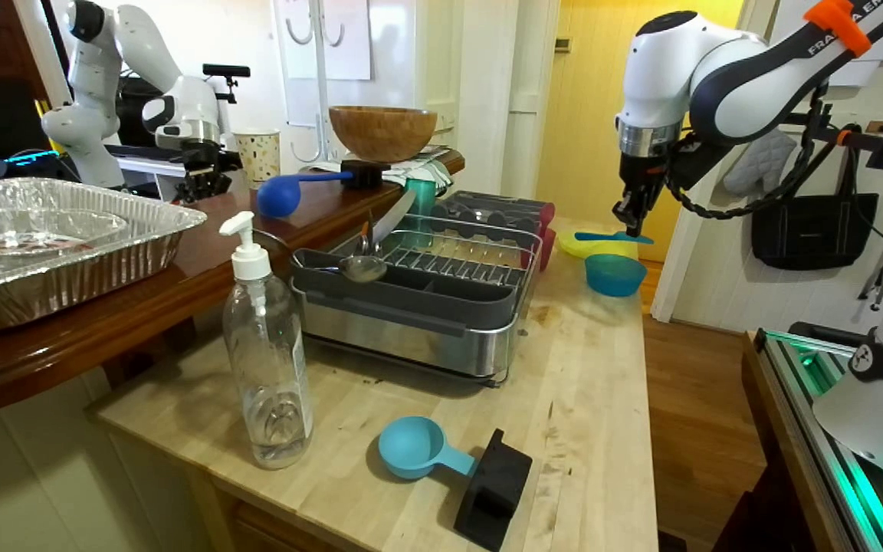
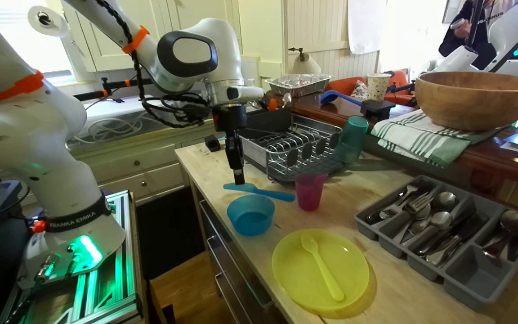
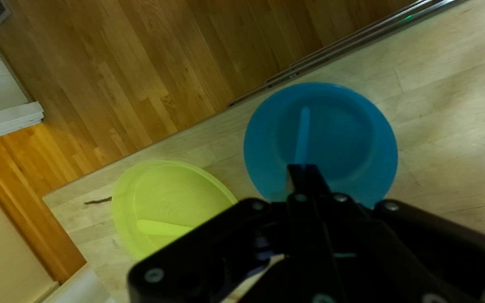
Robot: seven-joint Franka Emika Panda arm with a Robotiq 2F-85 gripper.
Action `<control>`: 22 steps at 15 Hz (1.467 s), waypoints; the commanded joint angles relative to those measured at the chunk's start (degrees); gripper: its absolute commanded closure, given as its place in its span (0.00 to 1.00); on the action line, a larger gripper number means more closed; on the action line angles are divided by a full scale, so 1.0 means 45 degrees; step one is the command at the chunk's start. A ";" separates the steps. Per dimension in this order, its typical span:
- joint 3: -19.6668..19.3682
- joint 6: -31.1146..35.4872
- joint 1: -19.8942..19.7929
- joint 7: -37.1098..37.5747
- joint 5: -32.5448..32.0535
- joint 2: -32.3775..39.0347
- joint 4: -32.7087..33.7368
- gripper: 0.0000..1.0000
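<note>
Gripping a blue utensil (image 2: pixel 273 194), the end effector (image 2: pixel 239 180) points down at a tilt, fingers drawn fully together with the thin utensil pinched at the tips. Utensil roughly level, clear of the bench (image 2: pixel 403 288); spoon or knife, cannot tell. Wrist view: one slim end pokes out past the fingertips.

Just beneath: blue bowl (image 1: pixel 615 277), upright near the bench edge, a gap showing under the utensil in an exterior view.

Next out: pink cup (image 2: pixel 308 194), upright, near the bowl. Yellow plate (image 2: pixel 292 288) lying flat, yellow spoon (image 2: pixel 324 265) on it. Dish rack (image 1: pixel 403 337) with a dark caddy (image 1: pixel 411 299) along one side; teal cup (image 2: pixel 351 139) tilted beside the rack. Grey cutlery tray (image 2: pixel 477 276), metal cutlery (image 2: pixel 444 199) in its compartments.

Toward the bench's far end: pump bottle (image 1: pixel 273 399), upright, clear liquid low inside. Light blue measuring cup (image 1: pixel 413 448), handle meeting a black block (image 1: pixel 495 494).

Beyond, on a raised dark wooden ledge (image 1: pixel 211 264): wooden bowl (image 2: pixel 479 101) on a striped towel (image 2: pixel 434 144), blue ladle (image 1: pixel 279 196), foil tray (image 1: pixel 104 284).

Farthest: second white arm (image 1: pixel 89 115); person (image 2: pixel 451 45), partly in view.
</note>
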 commanded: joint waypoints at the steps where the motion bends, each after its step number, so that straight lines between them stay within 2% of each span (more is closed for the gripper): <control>1: 0.0253 -0.0406 0.0131 0.0315 -0.0442 -0.0122 -0.0179 0.99; 8: 0.0443 -0.0972 0.0470 0.0121 -0.0529 0.0531 0.0048 0.99; 15: 0.0526 -0.1394 0.0713 0.0738 -0.1708 0.1355 0.0411 0.99; 22: 0.0435 -0.2044 0.1174 0.1361 -0.2614 0.1544 0.0593 0.99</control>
